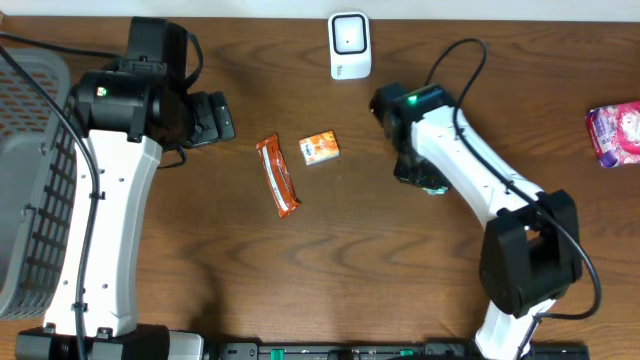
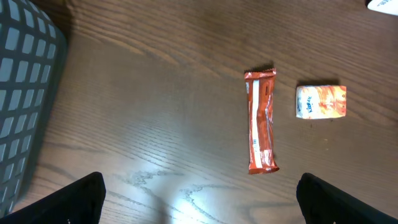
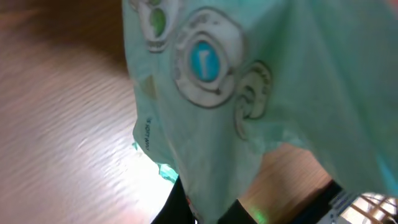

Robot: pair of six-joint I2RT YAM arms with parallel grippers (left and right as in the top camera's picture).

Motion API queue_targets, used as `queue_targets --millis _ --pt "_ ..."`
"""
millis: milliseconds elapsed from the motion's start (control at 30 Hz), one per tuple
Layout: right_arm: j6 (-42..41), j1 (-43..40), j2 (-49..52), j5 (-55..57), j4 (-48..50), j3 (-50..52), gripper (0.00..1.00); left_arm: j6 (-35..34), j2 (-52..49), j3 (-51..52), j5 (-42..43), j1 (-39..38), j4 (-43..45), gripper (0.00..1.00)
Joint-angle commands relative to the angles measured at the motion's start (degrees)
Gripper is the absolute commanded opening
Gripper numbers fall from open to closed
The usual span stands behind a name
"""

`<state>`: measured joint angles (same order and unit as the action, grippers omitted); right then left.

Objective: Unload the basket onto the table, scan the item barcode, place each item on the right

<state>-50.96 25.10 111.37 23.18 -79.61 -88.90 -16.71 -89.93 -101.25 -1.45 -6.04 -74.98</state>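
My right gripper (image 3: 210,210) is shut on a pale mint-green packet (image 3: 249,81) printed with round badges, which fills most of the right wrist view. From overhead only a teal corner of that packet (image 1: 436,188) shows under the right gripper (image 1: 420,176). The white barcode scanner (image 1: 349,45) stands at the back edge, up and left of that gripper. My left gripper (image 1: 212,118) hangs open over bare wood at the left, its fingers (image 2: 74,198) wide apart with nothing between them.
A red-orange snack bar (image 1: 279,175) and a small orange packet (image 1: 319,147) lie mid-table; both also show in the left wrist view, bar (image 2: 261,121) and packet (image 2: 320,101). A pink packet (image 1: 615,133) lies far right. A grey basket (image 1: 30,180) stands at the left edge.
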Motion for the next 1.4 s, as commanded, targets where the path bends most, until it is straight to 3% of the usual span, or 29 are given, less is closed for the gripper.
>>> queue_targets --millis 0,267,500,733,1200,1300,1367 --pt "-11.45 0.92 6.23 11.28 -1.57 2.45 0.01 -0.48 -0.39 0.09 -0.04 0.20 -0.22 0.98" --pt "-14.73 0.98 16.17 17.59 -6.05 2.45 0.01 -0.48 -0.39 0.09 -0.04 0.20 -0.22 0.98" --pt "-26.56 0.59 16.92 26.18 -14.25 1.92 0.01 -0.48 -0.39 0.09 -0.07 0.20 -0.22 0.98" --pt "-27.23 -1.88 16.87 31.76 -16.20 1.05 0.01 -0.48 -0.39 0.09 -0.07 0.20 -0.22 0.98" --pt "-28.74 -5.84 16.87 30.45 -16.02 0.98 0.01 -0.48 -0.39 0.09 -0.04 0.20 -0.22 0.98" --pt "-28.33 -5.99 16.87 23.32 -12.57 -0.46 0.01 -0.48 -0.39 0.09 -0.04 0.20 -0.22 0.98" --pt "-23.23 -6.34 16.85 18.08 -8.98 -2.14 0.01 -0.48 -0.39 0.09 -0.04 0.20 -0.22 0.98"
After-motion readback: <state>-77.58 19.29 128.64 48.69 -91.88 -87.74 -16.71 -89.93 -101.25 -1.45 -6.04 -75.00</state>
